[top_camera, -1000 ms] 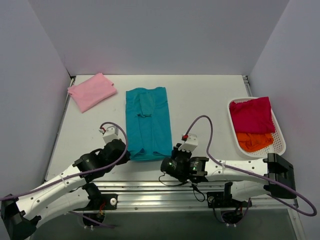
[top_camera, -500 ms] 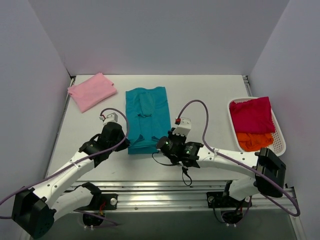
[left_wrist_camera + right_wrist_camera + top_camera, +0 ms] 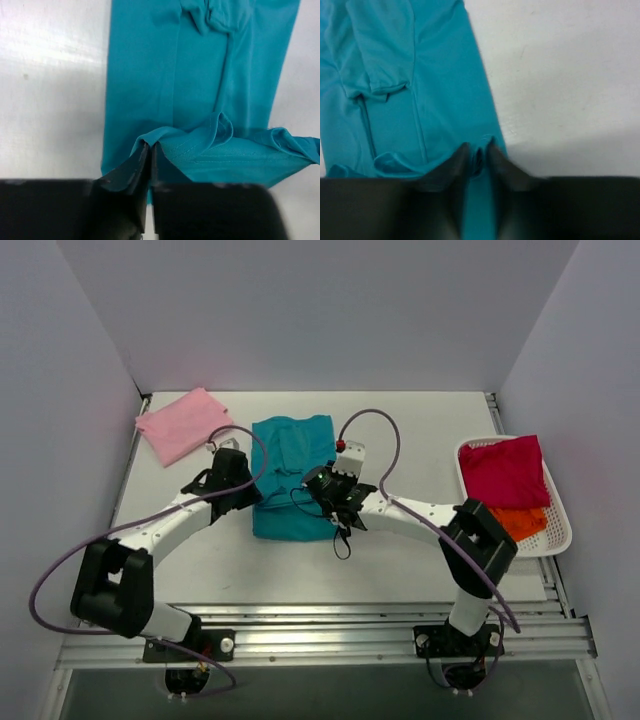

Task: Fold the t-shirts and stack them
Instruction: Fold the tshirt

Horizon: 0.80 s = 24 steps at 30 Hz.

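Observation:
The teal t-shirt lies mid-table, its near hem carried forward and doubled over the body. In the left wrist view my left gripper has its jaws slightly parted at a raised fold of that hem at the shirt's left edge. At the shirt's right edge, in the right wrist view, my right gripper has its jaws slightly parted, with a small pucker of teal cloth still between the tips. From above, the left gripper and right gripper flank the folded edge. A light pink t-shirt lies folded at the far left.
A white basket at the right edge holds a magenta t-shirt on top of an orange t-shirt. Purple cables loop over both arms. Grey walls close in the table at the back and both sides.
Both grippers moved from the near edge toward the back, carrying the teal shirt's near hem over its body. The shirt now looks shorter. Both grippers' jaws have parted a little.

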Motion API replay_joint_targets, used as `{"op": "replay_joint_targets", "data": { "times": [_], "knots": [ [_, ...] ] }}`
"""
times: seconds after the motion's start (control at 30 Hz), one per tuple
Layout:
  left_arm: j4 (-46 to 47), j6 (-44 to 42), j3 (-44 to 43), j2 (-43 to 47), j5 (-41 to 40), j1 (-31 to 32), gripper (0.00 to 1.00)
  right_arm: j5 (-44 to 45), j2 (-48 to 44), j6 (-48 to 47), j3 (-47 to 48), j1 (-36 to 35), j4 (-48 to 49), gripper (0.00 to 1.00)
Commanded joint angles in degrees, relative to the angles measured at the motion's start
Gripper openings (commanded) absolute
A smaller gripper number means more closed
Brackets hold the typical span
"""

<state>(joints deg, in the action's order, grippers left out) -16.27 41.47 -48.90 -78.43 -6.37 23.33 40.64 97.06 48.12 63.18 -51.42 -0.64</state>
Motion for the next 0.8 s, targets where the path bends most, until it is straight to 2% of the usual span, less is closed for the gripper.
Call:
{"op": "replay_joint_targets", "data": {
  "times": [0.0,0.03,0.07,0.1,0.13,0.23,0.3,0.4,0.53,0.77],
  "knots": [
    [9.0,-4.1,-8.7,-10.0,2.8,-3.9,0.65,-2.6,8.4,-4.1,6.0,5.5,2.1,0.39],
    [9.5,-4.5,-10.8,-16.2,4.6,-6.1,0.92,-2.9,10.6,-4.0,10.3,6.7,1.0,0.55],
    [7.5,-4.4,-13.3,-19.1,4.3,-7.1,0.96,-3.1,14.1,-5.1,11.9,7.6,1.9,0.72],
    [7.2,-3.3,-15.6,-21.9,4.4,-8.1,0.96,-3.5,15.3,-6.8,13.0,8.5,3.4,0.82],
    [7.7,-3.2,-18.6,-25.7,4.8,-8.9,0.94,-4.6,16.5,-8.4,15.5,10.4,4.8,0.85],
    [9.9,-3.1,-22.8,-29.3,6.1,-10.1,0.94,-5.7,17.0,-9.5,17.3,12.7,5.2,0.87],
    [8.4,-3.2,-24.3,-29.1,4.9,-10.1,0.94,-4.4,14.2,-10.0,17.0,12.6,4.9,0.88],
    [7.9,-3.0,-22.2,-24.2,0.4,-10.2,0.94,-2.7,8.6,-10.8,14.0,11.9,5.0,0.88],
    [5.5,-1.7,-16.6,-12.3,-7.6,-10.1,0.94,-1.2,0.8,-10.6,7.8,10.6,5.0,0.88],
    [1.3,0.3,-2.8,2.5,-7.8,-6.0,0.94,-2.0,-14.9,-4.6,-8.5,5.1,6.6,0.88]
  ]
}}
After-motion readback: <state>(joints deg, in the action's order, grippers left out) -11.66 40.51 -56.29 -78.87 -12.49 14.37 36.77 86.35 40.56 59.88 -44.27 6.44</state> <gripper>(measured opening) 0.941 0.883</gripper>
